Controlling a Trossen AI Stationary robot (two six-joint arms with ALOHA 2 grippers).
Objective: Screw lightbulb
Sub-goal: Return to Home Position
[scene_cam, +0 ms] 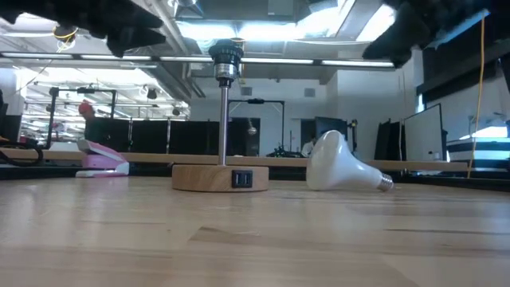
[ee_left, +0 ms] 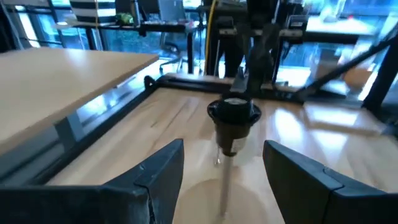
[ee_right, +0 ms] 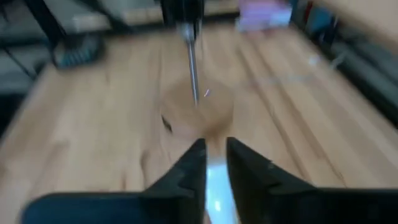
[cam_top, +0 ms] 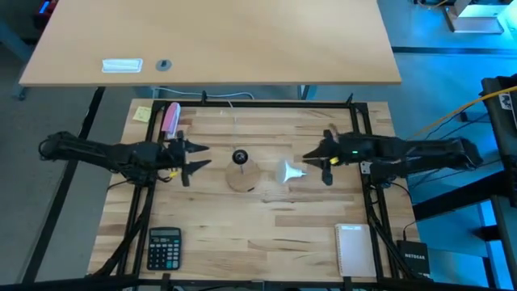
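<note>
Lightbulb [scene_cam: 339, 163]: smooth frosted white globe, narrow screw base, lying sideways just right of lamp | lamp [scene_cam: 221, 177]: round wooden disc, thin metal stem, black socket | left gripper [cam_top: 207, 156]: half open, left of lamp | right gripper [ee_right: 216, 144]: narrowly parted, empty, right of lamp.

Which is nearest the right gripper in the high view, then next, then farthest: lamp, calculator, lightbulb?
1. Lightbulb, lying on the table right beside the right gripper.
2. Lamp, mid-table, between the two arms.
3. Calculator, at a table corner on the left arm's side.
</note>
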